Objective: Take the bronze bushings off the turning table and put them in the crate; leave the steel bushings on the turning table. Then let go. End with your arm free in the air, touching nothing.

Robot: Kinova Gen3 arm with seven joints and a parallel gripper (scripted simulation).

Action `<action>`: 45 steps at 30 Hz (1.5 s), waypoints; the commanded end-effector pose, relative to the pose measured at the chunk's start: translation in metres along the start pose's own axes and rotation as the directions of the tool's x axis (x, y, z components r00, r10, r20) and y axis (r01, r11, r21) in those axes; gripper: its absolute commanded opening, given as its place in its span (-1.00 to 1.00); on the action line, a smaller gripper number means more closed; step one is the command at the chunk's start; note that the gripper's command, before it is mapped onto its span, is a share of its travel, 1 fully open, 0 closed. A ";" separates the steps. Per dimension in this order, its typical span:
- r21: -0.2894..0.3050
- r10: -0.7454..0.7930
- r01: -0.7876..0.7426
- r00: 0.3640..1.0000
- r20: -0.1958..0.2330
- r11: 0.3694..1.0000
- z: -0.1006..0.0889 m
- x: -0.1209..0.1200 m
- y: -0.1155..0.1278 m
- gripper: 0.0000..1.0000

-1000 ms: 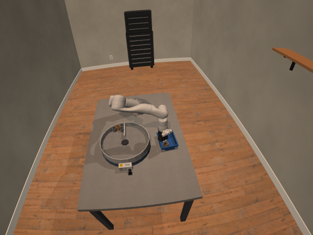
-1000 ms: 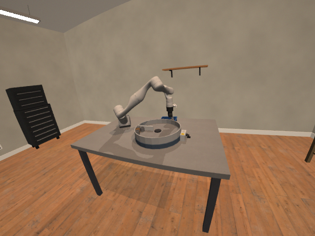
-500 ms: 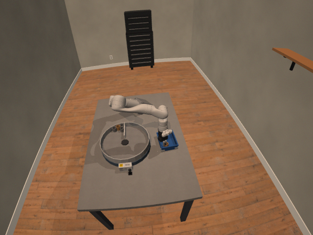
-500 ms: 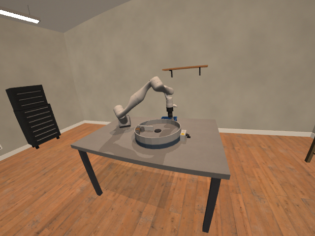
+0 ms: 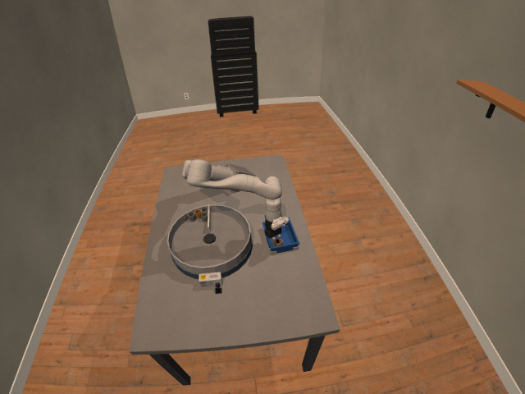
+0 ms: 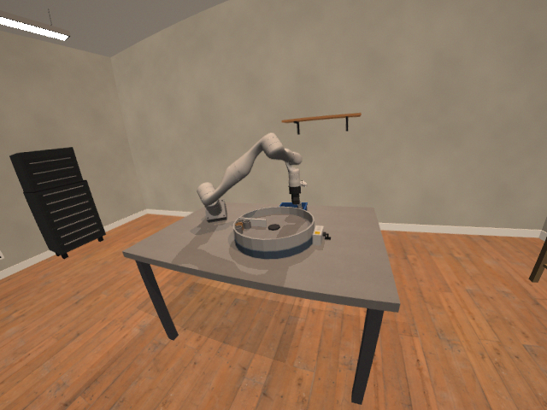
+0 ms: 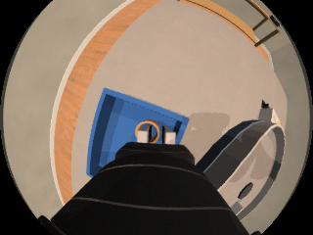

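Observation:
My gripper (image 5: 276, 239) (image 6: 299, 206) (image 7: 156, 131) is open, low at the blue crate (image 5: 290, 234) (image 6: 287, 204) (image 7: 113, 147). A bronze bushing (image 5: 280, 244) (image 7: 147, 121) stands in the crate. In the wrist view the left finger overlaps its ring and the right finger is just outside it, with a gap between. On the turning table (image 5: 247, 237) (image 6: 273, 243), another bronze bushing (image 5: 198, 213) (image 6: 238, 224) stands near the rim, between grey steel bushings (image 5: 192, 217) (image 6: 247, 224). The steel bushings are partly hidden by each other and the rim.
A thin upright plate (image 5: 208, 220) (image 6: 255, 222) runs inward from the turning table's rim beside the bushings. The turning table's raised wall is close to the crate. A small white box (image 5: 209, 278) (image 6: 318, 235) sits at its outer edge.

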State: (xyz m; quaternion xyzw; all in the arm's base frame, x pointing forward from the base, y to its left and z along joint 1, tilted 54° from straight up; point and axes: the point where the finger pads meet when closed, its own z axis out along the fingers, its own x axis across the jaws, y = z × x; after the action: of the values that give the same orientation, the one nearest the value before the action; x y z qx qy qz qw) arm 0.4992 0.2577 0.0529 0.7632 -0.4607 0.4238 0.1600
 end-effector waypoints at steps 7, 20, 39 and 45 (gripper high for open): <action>0.002 0.000 0.000 1.000 0.001 1.000 -0.001 0.000 0.000 -0.05; 0.002 0.000 0.000 1.000 0.001 1.000 -0.001 0.000 0.000 -0.05; 0.002 0.000 0.000 1.000 0.001 1.000 -0.001 0.000 0.000 -0.05; 0.002 0.000 0.000 1.000 0.001 1.000 -0.001 0.000 0.000 -0.05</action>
State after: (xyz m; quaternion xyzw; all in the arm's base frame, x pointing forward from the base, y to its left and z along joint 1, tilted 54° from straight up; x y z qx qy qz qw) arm 0.4992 0.2574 0.0529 0.7631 -0.4608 0.4239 0.1603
